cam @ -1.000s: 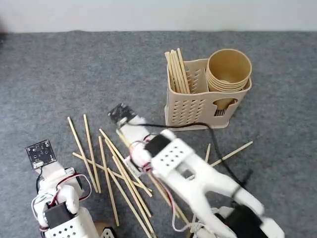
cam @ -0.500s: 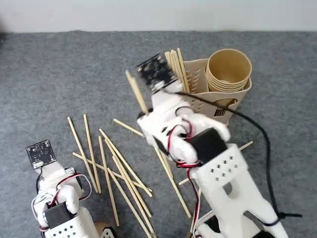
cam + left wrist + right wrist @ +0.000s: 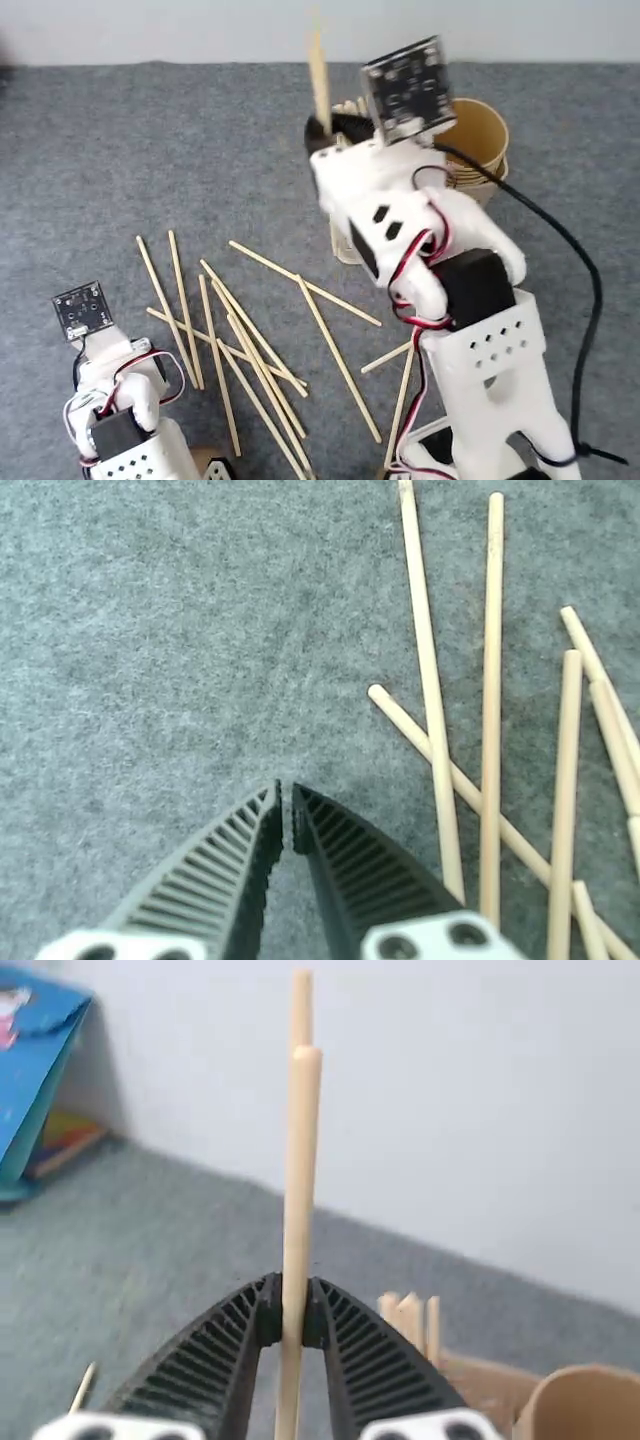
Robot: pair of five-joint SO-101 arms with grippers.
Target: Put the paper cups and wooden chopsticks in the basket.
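One basket (image 3: 343,248), one stack of paper cups (image 3: 480,125), roughly eleven loose chopsticks (image 3: 265,261)

The tabletop (image 3: 120,150) is a speckled mid-grey. The loose chopsticks (image 3: 339,359) across the lower middle of the high view are pale tan wood. The upright chopstick (image 3: 300,1160) in the right hand (image 3: 291,1300) is the same tan. That hand is black with slanted ribbing. The left hand (image 3: 285,800) is also black and ribbed, with pale grey mounts. The basket (image 3: 480,1380) is beige, and the paper cups (image 3: 482,130) are a warmer kraft brown. The right arm (image 3: 490,360) is white with red and black wires. The wall (image 3: 150,30) is off-white.
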